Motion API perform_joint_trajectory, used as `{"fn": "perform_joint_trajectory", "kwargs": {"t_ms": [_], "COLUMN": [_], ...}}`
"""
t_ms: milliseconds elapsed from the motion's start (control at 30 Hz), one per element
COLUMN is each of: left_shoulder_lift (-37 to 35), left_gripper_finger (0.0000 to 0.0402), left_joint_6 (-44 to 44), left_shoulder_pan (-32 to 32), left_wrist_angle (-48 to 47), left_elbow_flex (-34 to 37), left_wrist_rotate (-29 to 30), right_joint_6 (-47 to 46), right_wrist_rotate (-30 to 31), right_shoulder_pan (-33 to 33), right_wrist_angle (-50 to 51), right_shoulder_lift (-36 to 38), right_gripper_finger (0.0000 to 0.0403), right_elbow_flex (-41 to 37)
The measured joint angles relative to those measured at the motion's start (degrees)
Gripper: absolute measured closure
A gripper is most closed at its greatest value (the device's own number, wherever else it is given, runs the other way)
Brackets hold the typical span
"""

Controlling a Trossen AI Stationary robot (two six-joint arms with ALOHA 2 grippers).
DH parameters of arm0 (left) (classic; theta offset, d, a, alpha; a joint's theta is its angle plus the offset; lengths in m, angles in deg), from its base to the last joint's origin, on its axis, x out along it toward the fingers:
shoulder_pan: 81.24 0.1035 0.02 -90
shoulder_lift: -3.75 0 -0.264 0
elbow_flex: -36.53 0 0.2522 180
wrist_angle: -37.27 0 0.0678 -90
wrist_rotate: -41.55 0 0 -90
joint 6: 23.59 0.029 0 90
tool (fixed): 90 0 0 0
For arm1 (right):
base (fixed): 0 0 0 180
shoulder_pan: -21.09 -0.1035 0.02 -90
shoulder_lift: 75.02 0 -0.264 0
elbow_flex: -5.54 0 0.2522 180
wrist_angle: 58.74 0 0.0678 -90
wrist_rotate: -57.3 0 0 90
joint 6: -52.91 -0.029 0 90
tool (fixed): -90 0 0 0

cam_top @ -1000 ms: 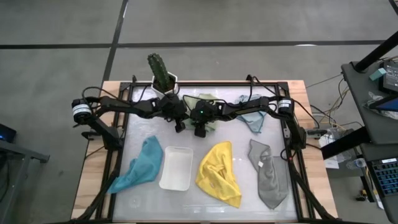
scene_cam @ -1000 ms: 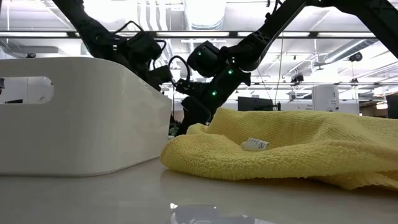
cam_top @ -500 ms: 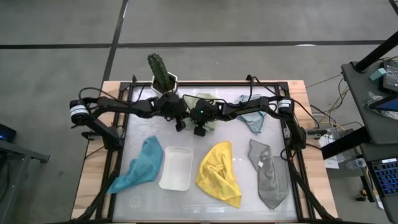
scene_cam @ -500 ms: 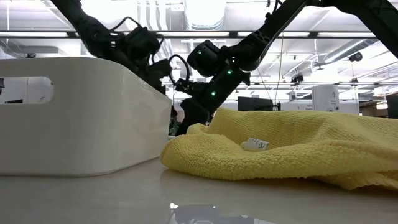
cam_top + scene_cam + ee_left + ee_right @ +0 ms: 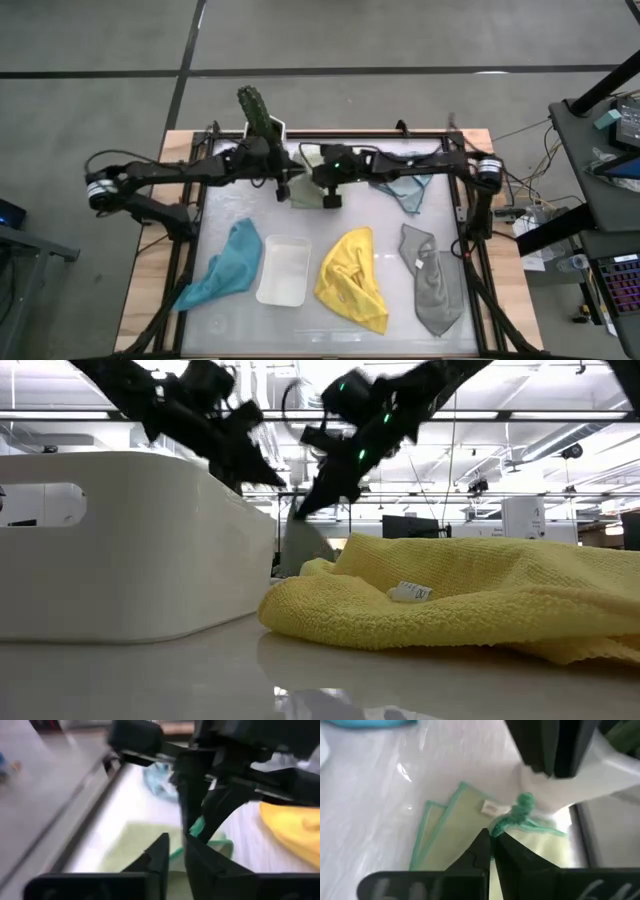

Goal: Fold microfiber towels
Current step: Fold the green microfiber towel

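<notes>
We hold the soft pale green microfiber towel in our right gripper at the table's far middle. Our right gripper has its jaws pinched shut on a bunched green-edged corner of that towel, the rest of the cloth hanging below and spreading beyond the fingertips. Our left gripper has its jaws drawn nearly together with nothing between them, the pale cloth lying just under. Nearer the front lie the teal microfiber towel, the white rectangular tray, the crumpled yellow microfiber towel and the grey microfiber towel; the light blue microfiber towel sits beside our right arm.
</notes>
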Motion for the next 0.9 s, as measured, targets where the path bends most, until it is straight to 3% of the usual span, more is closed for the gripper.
{"fn": "perform_joint_trajectory", "kwargs": {"t_ms": [167,333,467,700,900], "left_shoulder_lift": [-6.34,-8.26,-6.49,-2.98,-0.23], "left_gripper_finger": [0.0273,0.0190,0.0157,0.0150,0.0150], "left_joint_6": [4.41,7.55,10.87,12.98,12.86], "left_shoulder_pan": [0.37,0.37,0.24,0.32,0.21], "left_wrist_angle": [1.37,5.88,11.49,15.07,14.35], "left_elbow_flex": [0.07,0.31,0.34,0.00,0.31], "left_wrist_rotate": [-0.56,-1.68,-5.05,-5.31,-10.00], "right_joint_6": [4.13,4.30,4.45,2.34,1.66], "right_wrist_rotate": [-6.25,-21.43,-33.33,-35.46,-35.48], "right_shoulder_pan": [2.05,6.11,9.22,10.30,10.26], "right_wrist_angle": [4.15,4.51,4.76,4.85,4.81], "right_shoulder_lift": [8.44,15.36,18.14,19.13,19.10], "right_gripper_finger": [0.0394,0.0394,0.0394,0.0394,0.0394], "right_elbow_flex": [0.00,0.00,0.00,0.73,0.85]}}
